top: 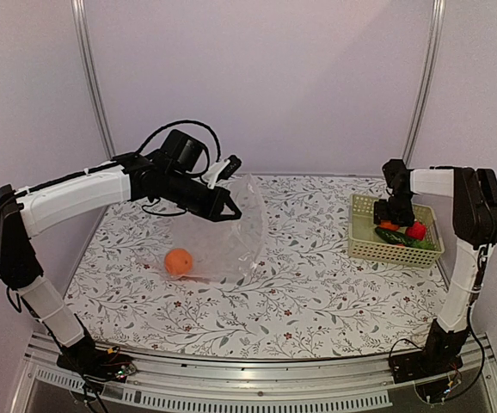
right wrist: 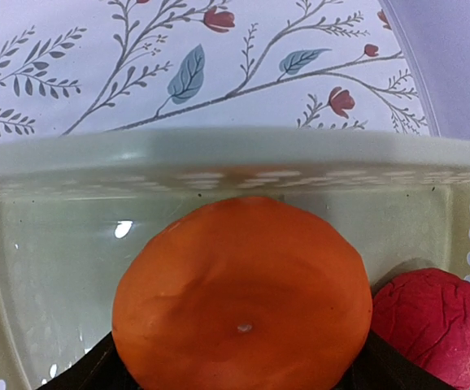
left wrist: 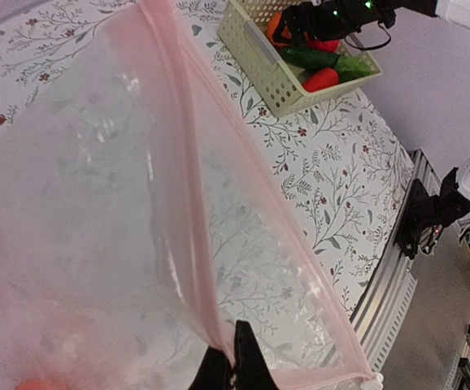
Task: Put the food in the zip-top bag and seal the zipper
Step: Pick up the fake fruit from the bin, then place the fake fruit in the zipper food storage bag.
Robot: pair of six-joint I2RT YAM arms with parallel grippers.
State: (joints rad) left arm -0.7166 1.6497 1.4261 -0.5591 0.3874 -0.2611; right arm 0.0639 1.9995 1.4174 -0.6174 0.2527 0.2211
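Left side: the left gripper (top: 230, 208) holds the zip-top bag (top: 231, 241) up off the desk (top: 317, 292). Its jaws are pinched narrow on the pinkish top edge. The left wrist view shows the two dark tips pressed together on that strip.

Likely reason for the lift: the bag hangs with its mouth up and facing the right arm. The two sides of the zipper (left wrist: 188, 187) spread apart into a long open slot. The small white slider tab (left wrist: 371, 378) sits at the far corner, so the zipper is unsealed.

Bag material is thin clear film, crinkled and glossy, and the floral desk print reads through it. The first orange (top: 178, 261) lies inside, in the low part of the bag resting on the desk. It is round and matte.

Right side: the pale yellow-green basket (top: 365, 245) stands near the desk's right edge. It is rigid plastic with perforated lattice walls.

The right gripper (top: 395, 213) reaches down into the basket. In the right wrist view its dark jaws flank the second orange (right wrist: 243, 301) on both lower sides and are still closing, so I judge it not yet gripped. This orange has smooth, slightly dimpled skin with a small central mark.

The red fruit (right wrist: 434, 325), rough-textured, sits just beside it. The cucumber (left wrist: 312, 57), dark green and elongated, lies in the same basket.

Progress: one item bagged, five in the basket, sealing not yet started.
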